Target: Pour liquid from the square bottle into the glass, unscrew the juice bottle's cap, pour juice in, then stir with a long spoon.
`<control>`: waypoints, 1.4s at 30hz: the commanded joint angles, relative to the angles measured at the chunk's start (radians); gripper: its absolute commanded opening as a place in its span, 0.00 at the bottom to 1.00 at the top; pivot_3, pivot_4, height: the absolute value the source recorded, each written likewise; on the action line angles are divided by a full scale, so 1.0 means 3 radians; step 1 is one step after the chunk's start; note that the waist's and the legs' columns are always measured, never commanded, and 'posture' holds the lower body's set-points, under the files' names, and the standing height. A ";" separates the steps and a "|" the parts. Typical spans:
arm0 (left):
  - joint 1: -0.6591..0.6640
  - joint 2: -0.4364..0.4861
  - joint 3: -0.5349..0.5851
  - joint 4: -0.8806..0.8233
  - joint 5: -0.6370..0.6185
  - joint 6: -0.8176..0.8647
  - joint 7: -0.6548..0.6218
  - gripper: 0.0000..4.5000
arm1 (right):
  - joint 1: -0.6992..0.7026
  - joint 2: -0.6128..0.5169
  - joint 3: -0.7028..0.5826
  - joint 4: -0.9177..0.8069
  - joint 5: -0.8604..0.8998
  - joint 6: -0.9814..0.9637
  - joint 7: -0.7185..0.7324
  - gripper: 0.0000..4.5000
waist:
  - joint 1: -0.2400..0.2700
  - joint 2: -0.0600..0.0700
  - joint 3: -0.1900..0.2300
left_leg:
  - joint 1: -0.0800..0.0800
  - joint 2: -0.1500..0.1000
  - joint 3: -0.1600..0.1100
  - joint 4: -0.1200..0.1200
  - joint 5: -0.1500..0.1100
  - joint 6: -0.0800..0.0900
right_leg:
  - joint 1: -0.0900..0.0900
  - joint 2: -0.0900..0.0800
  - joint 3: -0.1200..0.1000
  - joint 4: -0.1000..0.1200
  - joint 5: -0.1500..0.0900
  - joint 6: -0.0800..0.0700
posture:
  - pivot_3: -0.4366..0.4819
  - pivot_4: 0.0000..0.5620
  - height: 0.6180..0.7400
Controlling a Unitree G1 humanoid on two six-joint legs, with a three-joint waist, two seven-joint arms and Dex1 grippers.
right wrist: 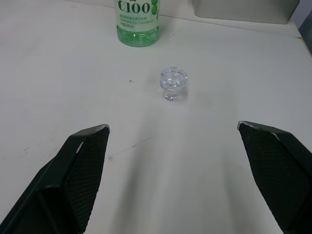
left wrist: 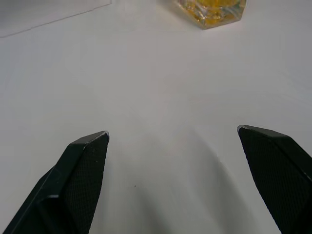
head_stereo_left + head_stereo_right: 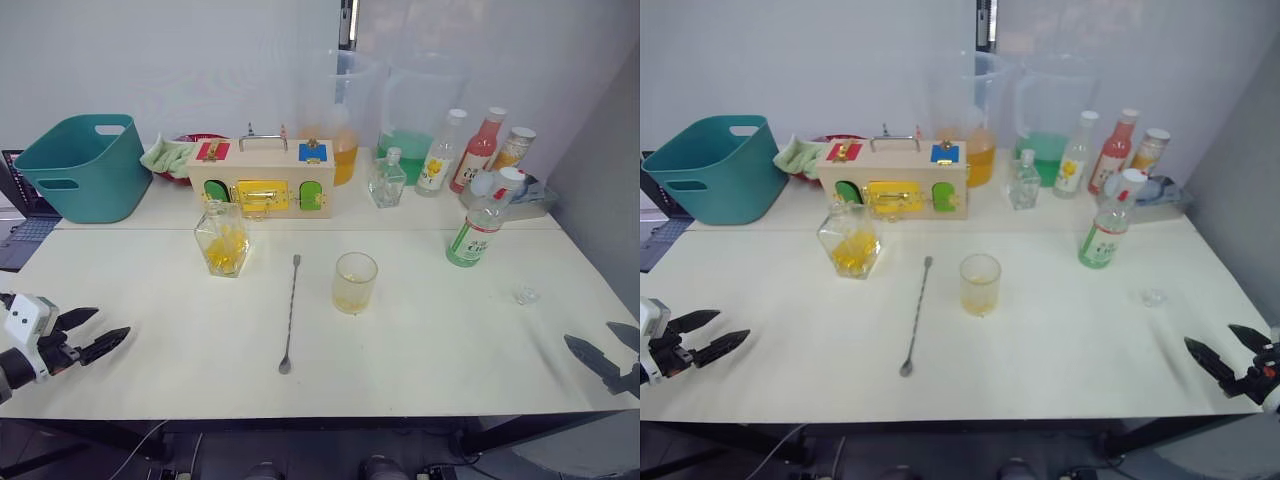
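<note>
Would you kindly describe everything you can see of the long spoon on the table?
The long spoon is a very thin, silvery metal bar spoon lying flat on the white table. Its small oval bowl is at the end nearest the robot and its handle runs away toward the wooden box, tilted slightly. It lies between the square bottle and the glass, touching neither. Nothing but the table touches it, and both grippers are far from it.

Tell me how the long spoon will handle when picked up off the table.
The long spoon is thin bare metal, so probably stiff and light, yet slippery. It lies flat on the table, leaving little to get under. Its round shaft may roll if nudged sideways.
</note>
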 commanded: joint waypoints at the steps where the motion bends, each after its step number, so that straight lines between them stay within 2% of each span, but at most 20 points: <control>1: -0.0020 0.0069 0.0036 -0.0222 -0.0082 0.0021 -0.0071 0.99 | -0.0013 -0.0055 -0.0099 -0.0091 0.0042 -0.0053 0.0002 1.00 | -0.0002 0.0000 0.0000 | 0.0001 0.0001 0.0001 0.0000 0.0000 0.0000 | 0.0000 0.0001 0.0000 0.0001 0.0000 0.0000 | 0.48 0.27 1.00; 5: -0.0027 0.0037 0.0012 -0.0461 -0.0166 0.0194 -0.0151 0.99 | -0.0021 -0.0037 -0.0086 -0.0145 0.0063 -0.0024 -0.0023 1.00 | -0.0001 0.0001 0.0000 | 0.0000 0.0003 0.0001 0.0000 0.0000 0.0000 | -0.0001 0.0003 0.0000 0.0002 0.0000 -0.0002 | 0.48 0.27 1.00; 9: -0.0015 0.0068 -0.0214 -0.1363 -0.0444 0.0773 -0.0355 0.99 | 0.0074 0.0078 -0.0019 -0.0494 0.0180 0.0153 -0.0050 1.00 | 0.0013 0.0001 0.0000 | -0.0005 0.0005 -0.0002 0.0000 0.0000 0.0000 | -0.0002 0.0004 -0.0001 0.0001 0.0000 -0.0002 | 0.48 0.27 1.00; 16: -0.0477 0.0095 -0.0518 -0.2208 -0.0886 0.1529 -0.0472 0.99 | 0.0346 0.0193 -0.0130 -0.1029 0.0346 0.0389 -0.0147 1.00 | 0.0017 0.0003 -0.0001 | -0.0006 0.0005 -0.0003 -0.0002 0.0000 0.0000 | -0.0003 0.0005 0.0000 0.0000 -0.0001 -0.0003 | 0.48 0.27 1.00; 20: -0.1018 0.0020 -0.0849 -0.2396 -0.1020 0.1816 -0.0558 0.99 | 0.0555 0.0395 -0.0219 -0.1522 0.0541 0.0544 -0.0342 1.00 | 0.0017 0.0002 -0.0001 | -0.0008 0.0005 -0.0006 0.0000 0.0001 0.0000 | -0.0002 0.0007 -0.0002 0.0000 -0.0001 -0.0002 | 0.48 0.27 1.00; 25: -0.1281 -0.0057 -0.1014 -0.2384 -0.0997 0.1882 -0.0612 0.99 | 0.0628 0.0572 -0.0227 -0.1874 0.0642 0.0624 -0.0593 1.00 | -0.0033 0.0009 -0.0004 | -0.0006 0.0005 -0.0002 -0.0005 0.0001 0.0000 | -0.0002 0.0009 0.0005 -0.0001 -0.0002 -0.0004 | 0.48 0.27 1.00; 28: -0.1374 -0.0129 -0.1036 -0.2379 -0.1047 0.1966 -0.0598 0.99 | 0.0391 0.0620 -0.0041 -0.2005 0.0617 0.0671 -0.0868 1.00 | -0.0057 0.0008 -0.0003 | -0.0006 0.0008 -0.0004 -0.0004 0.0001 0.0000 | -0.0004 0.0013 0.0004 0.0000 -0.0003 -0.0005 | 0.48 0.27 1.00; 31: -0.1342 -0.0115 -0.1038 -0.2407 -0.1042 0.2010 -0.0642 0.99 | 0.0214 0.0566 0.0091 -0.1992 0.0578 0.0733 -0.0935 1.00 | -0.0079 0.0009 -0.0003 | -0.0006 0.0007 -0.0003 -0.0002 0.0001 0.0000 | -0.0004 0.0012 0.0006 0.0000 -0.0002 -0.0006 | 0.48 0.27 1.00; 36: -0.1051 -0.0122 -0.0829 -0.2703 -0.1141 0.2061 -0.0444 0.99 | -0.0632 0.0374 0.0443 -0.1622 0.0459 0.0795 -0.1120 1.00 | -0.0095 0.0010 -0.0002 | -0.0007 0.0008 -0.0003 -0.0005 0.0001 0.0000 | -0.0008 0.0013 0.0009 0.0001 -0.0003 -0.0008 | 0.48 0.27 1.00; 42: -0.0683 -0.0156 -0.0517 -0.3176 -0.1286 0.2162 -0.0050 0.99 | -0.1438 0.0337 0.0896 -0.0938 -0.0089 0.0624 -0.1380 1.00 | -0.0052 0.0010 -0.0002 | -0.0012 0.0008 -0.0007 -0.0006 0.0001 0.0000 | -0.0009 0.0013 0.0006 -0.0002 -0.0003 -0.0008 | 0.48 0.27 1.00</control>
